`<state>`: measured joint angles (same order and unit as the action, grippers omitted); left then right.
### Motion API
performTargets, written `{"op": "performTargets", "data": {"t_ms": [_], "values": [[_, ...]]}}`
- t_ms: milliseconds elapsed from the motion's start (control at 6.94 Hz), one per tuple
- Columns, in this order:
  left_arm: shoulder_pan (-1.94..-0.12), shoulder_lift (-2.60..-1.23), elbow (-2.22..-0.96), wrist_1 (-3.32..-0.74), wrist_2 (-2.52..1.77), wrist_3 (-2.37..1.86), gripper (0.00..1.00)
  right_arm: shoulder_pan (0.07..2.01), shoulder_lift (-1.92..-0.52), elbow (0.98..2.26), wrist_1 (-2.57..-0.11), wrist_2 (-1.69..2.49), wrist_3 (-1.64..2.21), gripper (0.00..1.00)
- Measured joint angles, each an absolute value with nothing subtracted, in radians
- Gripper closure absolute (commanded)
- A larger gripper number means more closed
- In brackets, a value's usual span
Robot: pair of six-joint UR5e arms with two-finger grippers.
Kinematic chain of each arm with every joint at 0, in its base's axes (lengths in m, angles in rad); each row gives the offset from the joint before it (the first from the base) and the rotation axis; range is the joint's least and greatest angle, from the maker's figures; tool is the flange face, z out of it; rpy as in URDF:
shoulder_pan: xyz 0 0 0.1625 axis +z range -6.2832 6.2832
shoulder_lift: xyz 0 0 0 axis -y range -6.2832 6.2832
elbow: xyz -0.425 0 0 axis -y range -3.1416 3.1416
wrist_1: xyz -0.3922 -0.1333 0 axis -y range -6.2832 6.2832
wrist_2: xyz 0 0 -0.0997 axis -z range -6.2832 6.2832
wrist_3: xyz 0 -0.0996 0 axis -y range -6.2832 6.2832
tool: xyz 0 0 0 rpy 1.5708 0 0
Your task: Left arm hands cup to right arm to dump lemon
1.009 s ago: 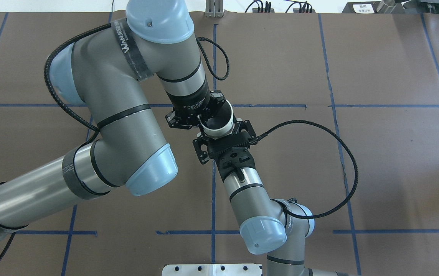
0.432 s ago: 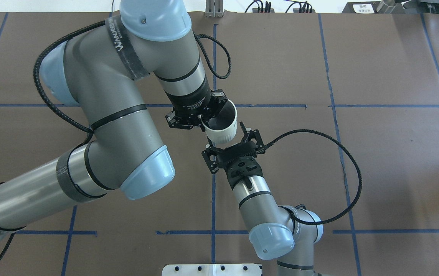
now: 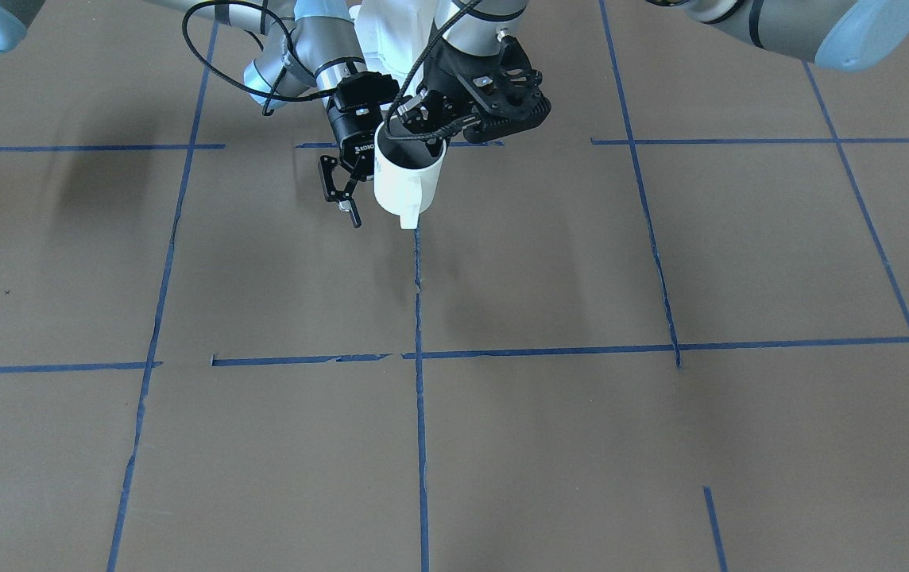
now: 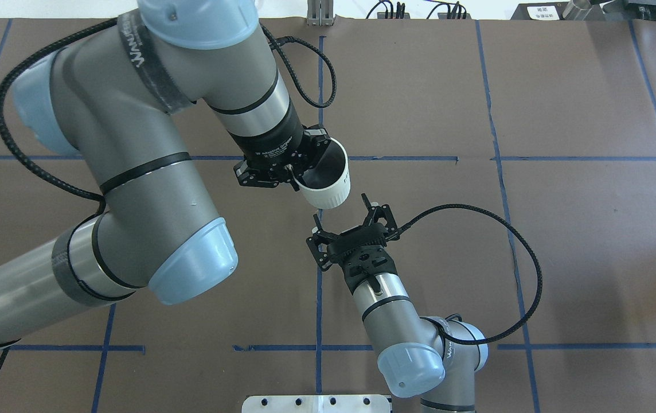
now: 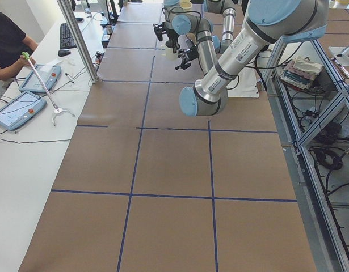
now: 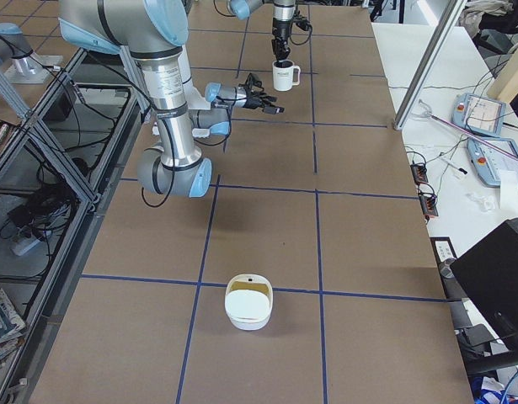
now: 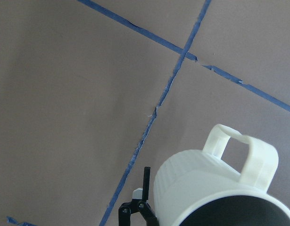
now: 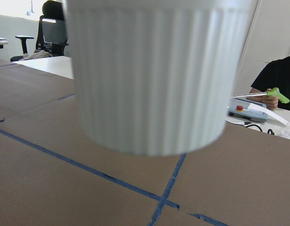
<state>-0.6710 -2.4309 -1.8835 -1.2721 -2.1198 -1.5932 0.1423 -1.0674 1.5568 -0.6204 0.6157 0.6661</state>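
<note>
The white ribbed cup (image 4: 329, 194) hangs above the table's middle, roughly upright, its handle (image 7: 241, 148) towards the operators' side. My left gripper (image 4: 295, 174) is shut on its rim from above, as the front view (image 3: 405, 129) also shows. My right gripper (image 4: 342, 211) is open and empty, just on the robot's side of the cup and apart from it. It stands left of the cup (image 3: 407, 179) in the front view (image 3: 341, 195). One right fingertip (image 7: 145, 178) shows beside the cup. The cup (image 8: 154, 75) fills the right wrist view. No lemon shows; the cup's inside looks dark.
A white bowl (image 6: 248, 307) with a pale yellow inside stands far off toward the robot's right end of the table. Blue tape lines cross the brown table (image 4: 563, 229). An operator (image 5: 7, 42) with a grabber stick sits at the side bench.
My right gripper, which was around the cup's lower part, has drawn back toward the robot's base. My left arm has risen, carrying the cup slightly leftward.
</note>
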Motion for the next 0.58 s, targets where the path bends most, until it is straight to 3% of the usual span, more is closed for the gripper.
{"op": "performTargets", "data": {"t_ms": [576], "values": [[-0.794, -2.098, -2.052, -1.321, -2.115, -1.259, 1.0, 0.348, -1.083, 1.56, -0.71, 0.892, 0.669, 0.0]]}}
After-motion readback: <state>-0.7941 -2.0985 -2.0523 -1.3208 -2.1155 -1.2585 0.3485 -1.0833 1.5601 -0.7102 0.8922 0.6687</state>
